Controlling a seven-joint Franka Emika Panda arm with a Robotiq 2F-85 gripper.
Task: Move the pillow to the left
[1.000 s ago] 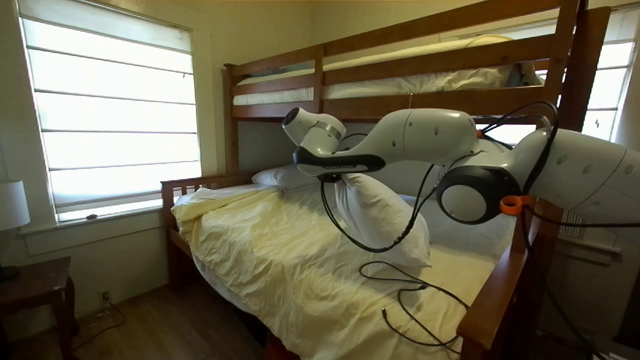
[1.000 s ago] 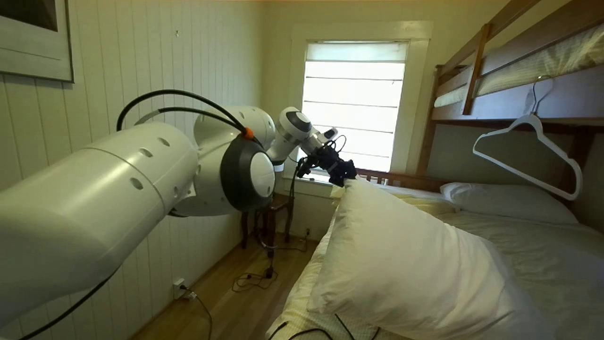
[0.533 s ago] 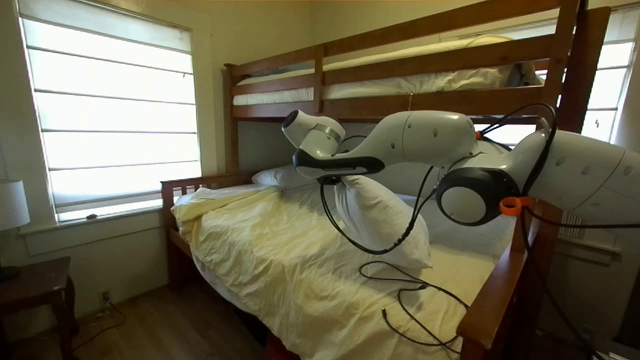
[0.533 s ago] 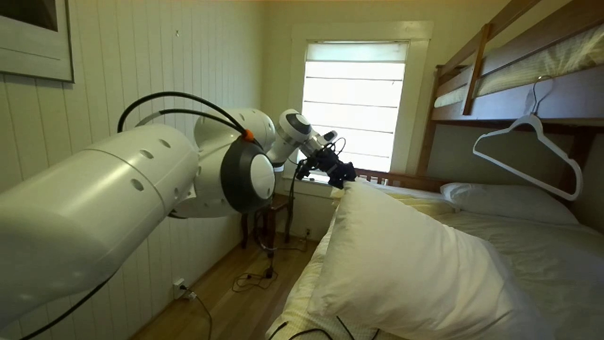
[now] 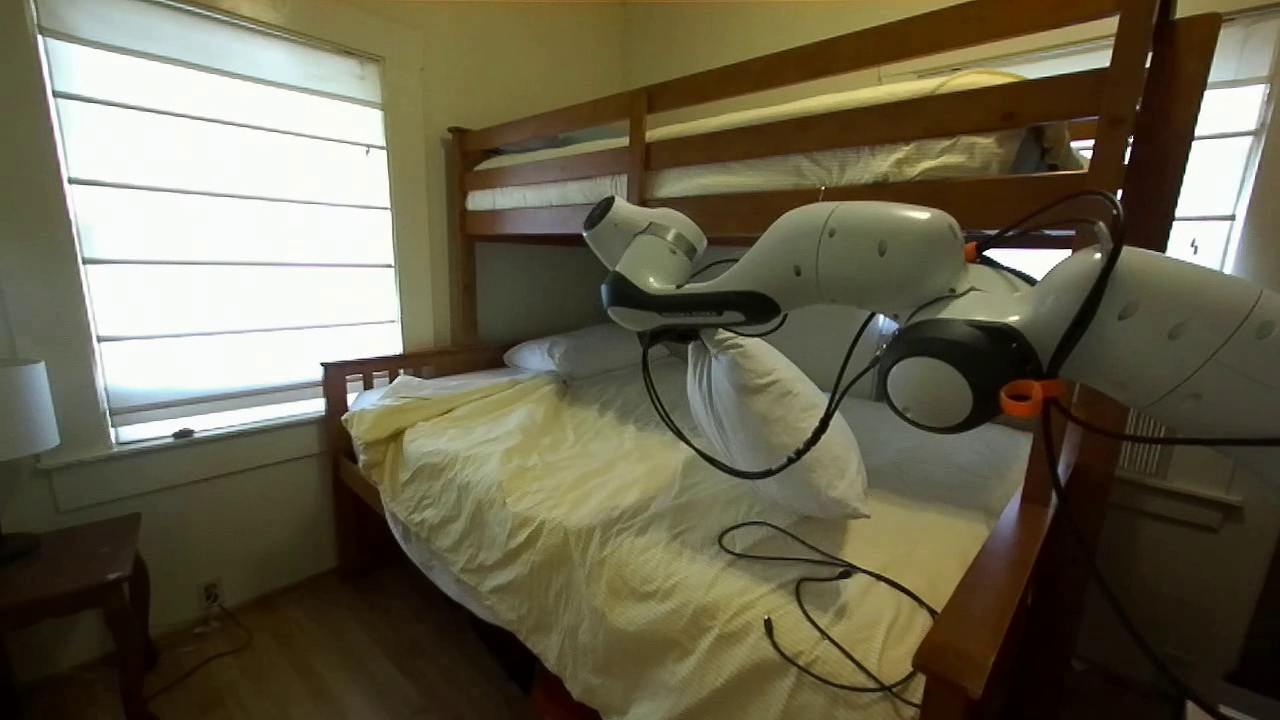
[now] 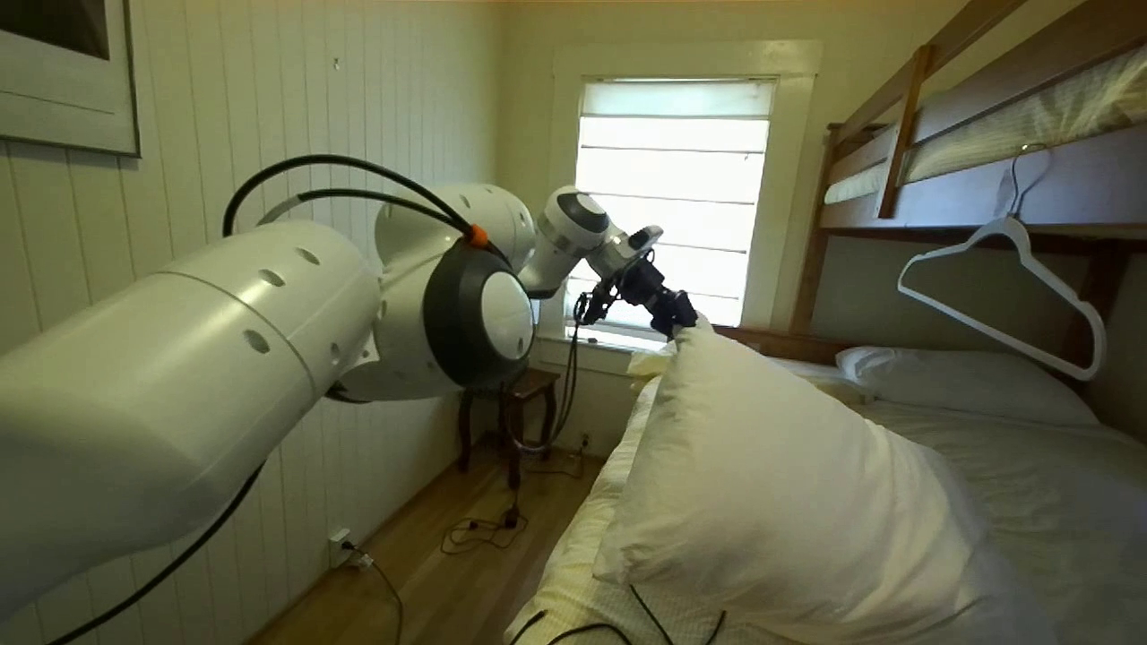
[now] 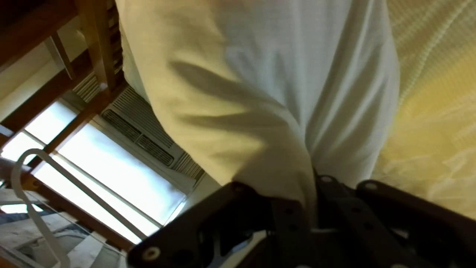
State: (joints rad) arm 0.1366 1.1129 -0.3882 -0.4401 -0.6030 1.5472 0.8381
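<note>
Gripper (image 6: 685, 321) clamped on corner of big white pillow (image 6: 789, 484), whole thing tilted, can't tell if bottom touches bed (image 5: 620, 570).

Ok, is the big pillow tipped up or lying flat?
Tipped up: the gripper pinches the pillow at its top corner, and in both exterior views it slopes down from there toward the bed.

Arm lettering (image 5: 690, 313) blurred; no text legible
</note>
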